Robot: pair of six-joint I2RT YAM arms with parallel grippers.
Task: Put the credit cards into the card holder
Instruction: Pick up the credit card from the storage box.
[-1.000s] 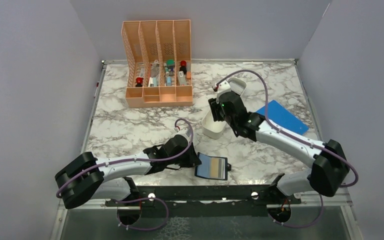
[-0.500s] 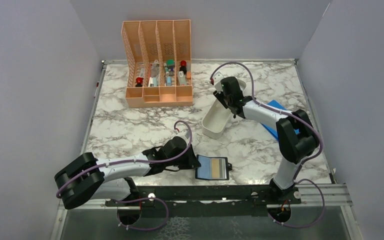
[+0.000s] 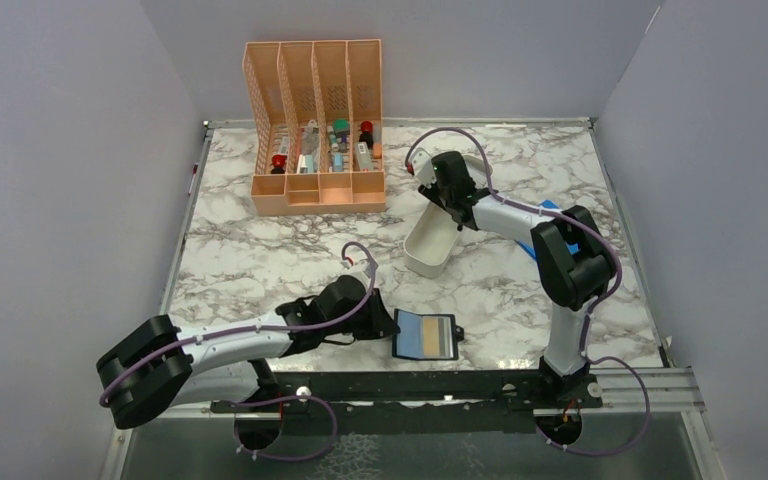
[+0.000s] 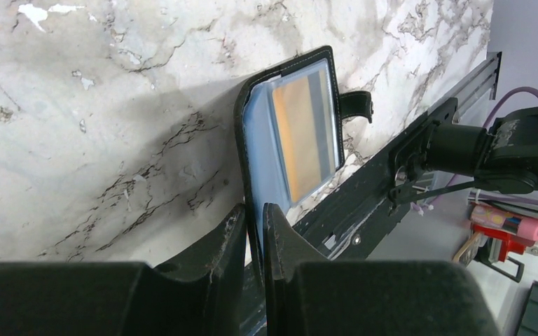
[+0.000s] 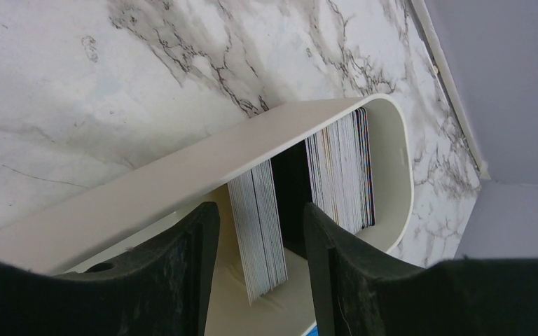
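So, biggest thing first: the desk [image 3: 260, 250] is a smooth white slab with grey marble veining. A peach slotted organizer [image 3: 315, 120] in perforated plastic sits along its far edge, toward the left corner, and isn't part of the job.

Next down is the long white tray [image 5: 182, 175], a glossy oblong tub with rounded ends. It lies at an angle in the far right part of the desk. The right gripper [image 5: 259, 210] hangs just above it with its jaws about half open and nothing in them, lined up either side of one stack. To me this is the pick step, about to take a card out of the tray.

The card holder [image 4: 294, 133] lies open with its left cover raised at the near edge of the desk, around the middle. It's black grainy leather-look with pale stitching, a snap tab and a clear blue-tinted window. The left gripper [image 4: 254, 210] is nearly closed, pinching the cover's edge, holding it up off the desk. A tan card with a dark stripe [image 4: 301, 133] already shows behind the window.

Smallest are the credit cards [image 5: 343, 175], thin stiff plastic standing on edge in two tight packs in the tray. Next move probably means dropping straight down and closing on one or two only, which looks fiddly with them packed like that.
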